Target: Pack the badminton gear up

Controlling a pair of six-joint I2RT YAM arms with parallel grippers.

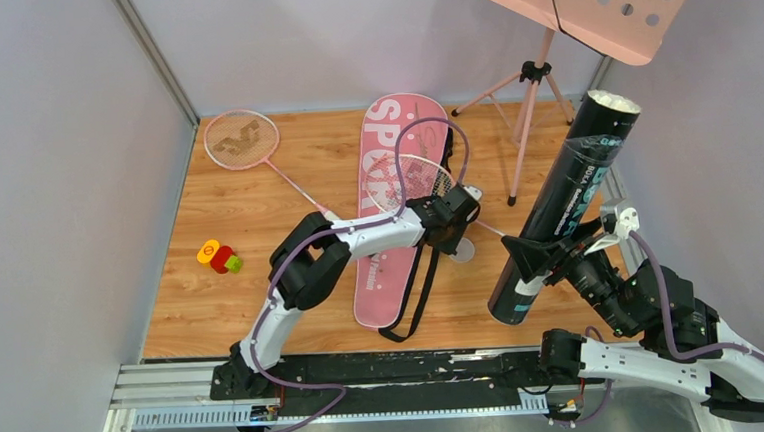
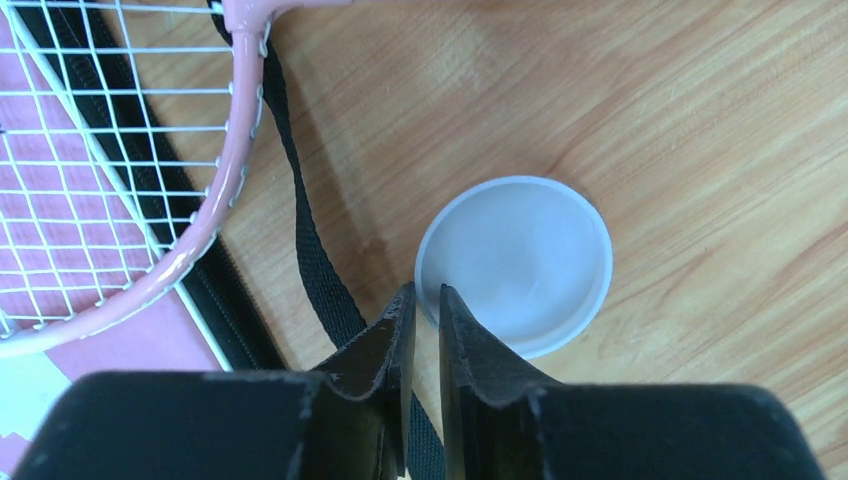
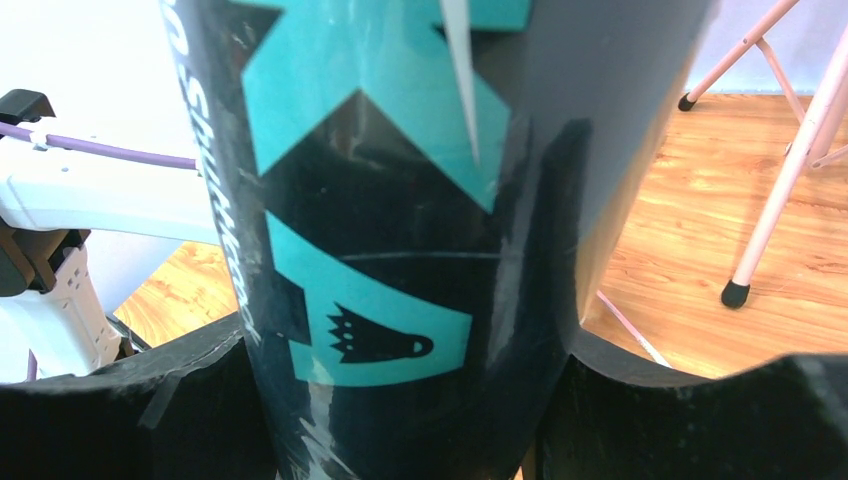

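Landmark: the pink racket bag (image 1: pixel 393 265) is lying along the middle of the wooden floor, and all places below are given from it.
Step in hand: the left arm is, as I judge, picking up the white lid (image 2: pixel 515 262) so the tube can be closed.
Left gripper (image 2: pixel 423 300): it is reaching just off the right edge of the bag. Its fingers are drawn together to a thin slit, and the lid's rim is sitting in that slit, so it seems to be pinching the lid.
White lid: it is lying flat on the floor just right of the bag, close beside the bag's black strap (image 2: pixel 310 250).
Right gripper (image 1: pixel 543 258): it is clamping the black tube (image 1: pixel 581 179) near its lower end, well to the right of the bag.
Black tube: it is leaning with its open mouth up and away from the bag. White feathers of shuttlecocks (image 1: pixel 613 100) are showing in the mouth.
Rackets: one racket (image 1: pixel 424 178) is resting on the bag's upper part. The other racket (image 1: pixel 241 139) is lying well to the left of the bag.
Doing it well: the left arm should be lifting straight up and slowly, because a thin rim can slip or tilt in such a small pinch. It should be keeping clear of the strap, so the bag is not dragged. The right arm should be holding the tube steady while the lid is coming level over the mouth.
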